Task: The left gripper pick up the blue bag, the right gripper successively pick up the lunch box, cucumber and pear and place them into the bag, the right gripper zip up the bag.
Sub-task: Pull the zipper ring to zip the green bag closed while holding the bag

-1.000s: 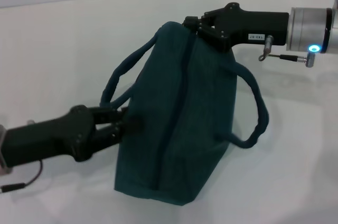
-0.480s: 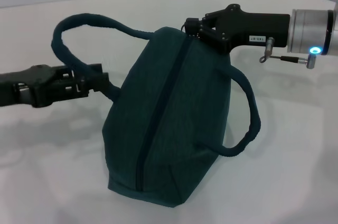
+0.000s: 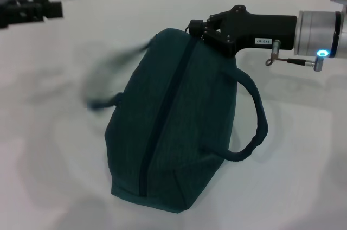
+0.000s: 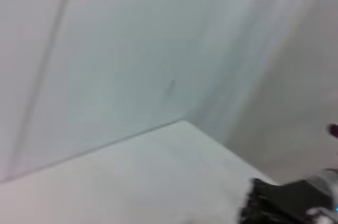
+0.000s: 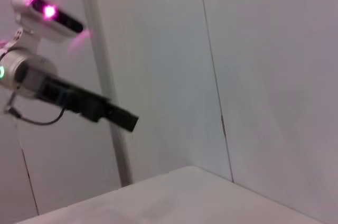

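At the far left corner of the white worktop (image 3: 49,148) the left gripper (image 3: 53,8), a black two-finger jaw on a black arm, hangs well apart from the bag and has hold of nothing; how far its fingers stand apart cannot be told. The right wrist view shows the same gripper (image 5: 127,122) against a pale wall, with a green light at its silver wrist.

Near the middle of the worktop sits the blue bag (image 3: 173,127), a dark teal-blue fabric tote lying tilted, its zipper line running from the near edge up toward the far right. Its left loop handle is only a blur (too smeared to place exactly), while the right padded handle curves out and back down to the bag's side, free of any grip.

At the bag's far end, the right gripper (image 3: 196,26), a black two-finger jaw on a black arm bearing a small white number label, is pressed against the top end of the zipper. Its fingertips are closed there, though whether they pinch the zipper pull cannot be seen. Behind it, the silver wrist shows a blue light.
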Controlling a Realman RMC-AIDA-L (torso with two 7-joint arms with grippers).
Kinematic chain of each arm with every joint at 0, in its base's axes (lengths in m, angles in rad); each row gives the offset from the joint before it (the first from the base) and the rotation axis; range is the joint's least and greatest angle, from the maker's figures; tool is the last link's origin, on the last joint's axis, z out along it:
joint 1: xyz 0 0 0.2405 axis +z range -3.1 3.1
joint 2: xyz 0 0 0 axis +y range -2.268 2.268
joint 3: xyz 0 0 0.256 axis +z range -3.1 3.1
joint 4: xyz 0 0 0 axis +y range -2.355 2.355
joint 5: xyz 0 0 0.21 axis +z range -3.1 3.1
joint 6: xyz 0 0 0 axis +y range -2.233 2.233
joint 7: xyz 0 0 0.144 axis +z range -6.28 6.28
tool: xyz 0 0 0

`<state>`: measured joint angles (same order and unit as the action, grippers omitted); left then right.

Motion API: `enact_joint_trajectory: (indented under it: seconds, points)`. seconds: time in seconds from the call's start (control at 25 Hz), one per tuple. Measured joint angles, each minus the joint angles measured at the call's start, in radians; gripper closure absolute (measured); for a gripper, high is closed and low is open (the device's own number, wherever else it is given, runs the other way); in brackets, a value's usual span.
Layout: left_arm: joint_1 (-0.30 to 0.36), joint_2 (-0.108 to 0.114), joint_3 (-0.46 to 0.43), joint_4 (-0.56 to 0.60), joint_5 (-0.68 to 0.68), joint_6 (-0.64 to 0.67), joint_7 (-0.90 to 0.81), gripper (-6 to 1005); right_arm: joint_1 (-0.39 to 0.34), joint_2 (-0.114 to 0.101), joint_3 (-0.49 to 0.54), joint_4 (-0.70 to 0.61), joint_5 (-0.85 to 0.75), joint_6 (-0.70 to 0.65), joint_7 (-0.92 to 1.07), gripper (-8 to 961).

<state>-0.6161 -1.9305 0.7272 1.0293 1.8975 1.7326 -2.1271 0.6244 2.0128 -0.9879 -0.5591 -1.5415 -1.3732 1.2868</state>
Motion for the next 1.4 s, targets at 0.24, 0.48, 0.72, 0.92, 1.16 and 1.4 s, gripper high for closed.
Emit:
enact_joint_trajectory:
  seconds: [0.24, 0.48, 0.72, 0.92, 1.16, 1.4]
  points:
    - [-0.052, 0.004, -0.008, 0.099, 0.090, -0.011, -0.052, 386, 0.000, 0.000, 0.000, -0.001, 0.001, 0.000, 0.000, 941]
    - [-0.084, -0.009, 0.174, 0.104, 0.087, 0.001, -0.182, 386, 0.001, 0.000, 0.002, -0.001, 0.013, 0.003, 0.000, 941]
    - [-0.170, -0.013, 0.265, 0.054, 0.088, 0.037, -0.320, 387, 0.007, 0.000, 0.000, -0.001, 0.014, 0.008, 0.000, 941]
    - [-0.212, -0.017, 0.266, -0.018, 0.090, 0.057, -0.346, 411, 0.007, 0.000, 0.000, -0.001, 0.014, 0.010, 0.000, 941]
    - [-0.219, -0.026, 0.267, -0.080, 0.112, 0.053, -0.361, 440, 0.008, 0.000, 0.000, -0.006, 0.014, 0.010, 0.000, 940]
    - [-0.221, -0.047, 0.264, -0.088, 0.171, 0.043, -0.363, 469, 0.008, 0.000, 0.000, -0.007, 0.014, 0.003, -0.011, 939]
